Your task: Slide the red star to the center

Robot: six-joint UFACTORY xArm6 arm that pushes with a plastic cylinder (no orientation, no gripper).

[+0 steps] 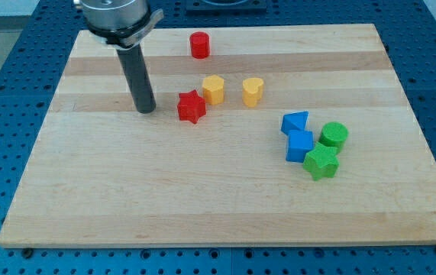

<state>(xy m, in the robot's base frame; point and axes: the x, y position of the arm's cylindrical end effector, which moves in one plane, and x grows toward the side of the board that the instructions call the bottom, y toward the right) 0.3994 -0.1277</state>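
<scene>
The red star (pixel 192 106) lies on the wooden board (pixel 202 191), left of the board's middle and toward the view's top. My tip (pixel 146 109) rests on the board a short way to the star's left, apart from it. A yellow hexagon block (pixel 214 89) sits just up and right of the star, nearly touching it. A yellow heart-like block (pixel 253 91) stands further right.
A red cylinder (pixel 199 45) stands near the top edge. At the right sit a blue triangular block (pixel 295 122), a blue cube (pixel 300 145), a green cylinder (pixel 334 136) and a green star (pixel 322 162), clustered together.
</scene>
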